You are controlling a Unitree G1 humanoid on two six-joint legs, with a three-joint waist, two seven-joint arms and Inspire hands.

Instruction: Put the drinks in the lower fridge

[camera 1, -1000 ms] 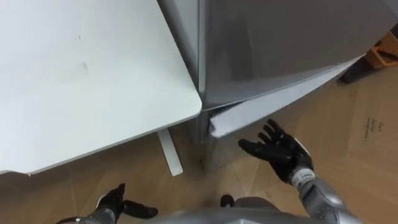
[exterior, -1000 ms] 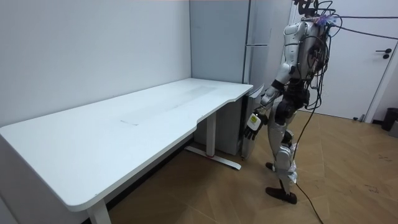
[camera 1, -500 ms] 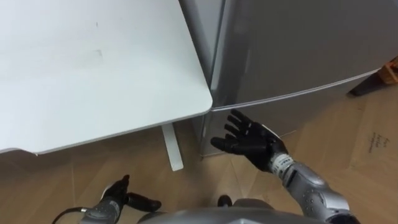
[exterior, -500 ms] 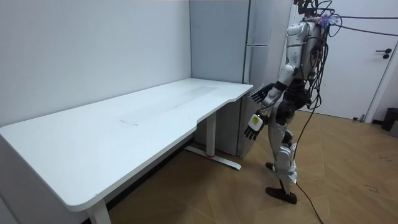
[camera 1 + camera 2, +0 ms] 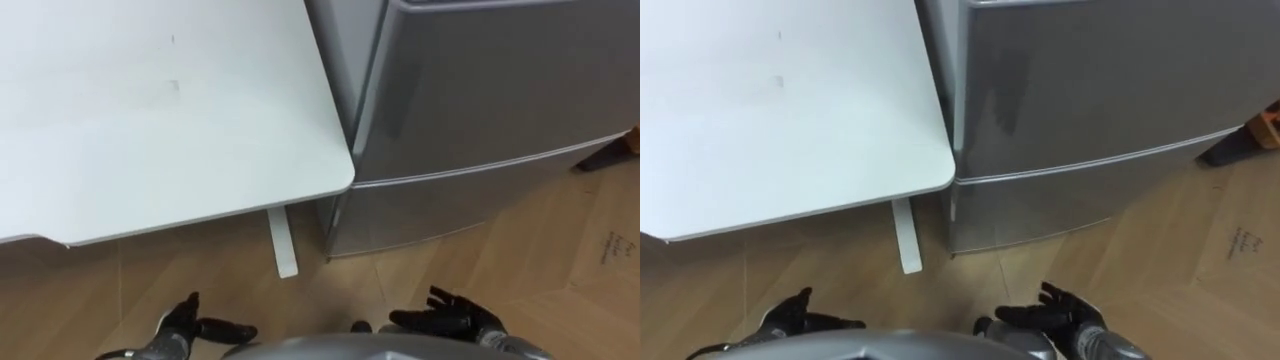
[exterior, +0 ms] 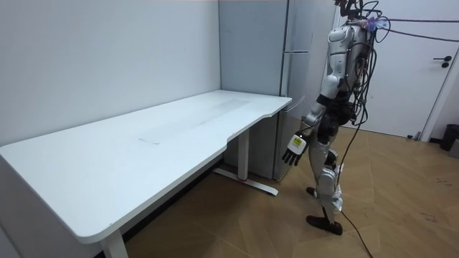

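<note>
The grey fridge (image 5: 480,90) stands straight before me, hard against the white table's corner. Its lower door (image 5: 430,205) is closed flush under the upper door. My right hand (image 5: 450,320) hangs low at the bottom edge, in front of the lower door and apart from it, fingers spread and holding nothing. My left hand (image 5: 190,325) hangs at the lower left over the wooden floor, fingers relaxed and also holding nothing. In the room view I stand upright facing the fridge (image 6: 287,72), beside the table's end.
The white table (image 5: 150,110) fills the left, its white leg foot (image 5: 282,245) on the floor next to the fridge. Wooden floor lies open to the right. A dark and orange object (image 5: 610,150) sits at the far right edge.
The lower fridge door was ajar a second ago and is now closed. My right hand was up at the door's front, then dropped low. The left hand stayed put.
</note>
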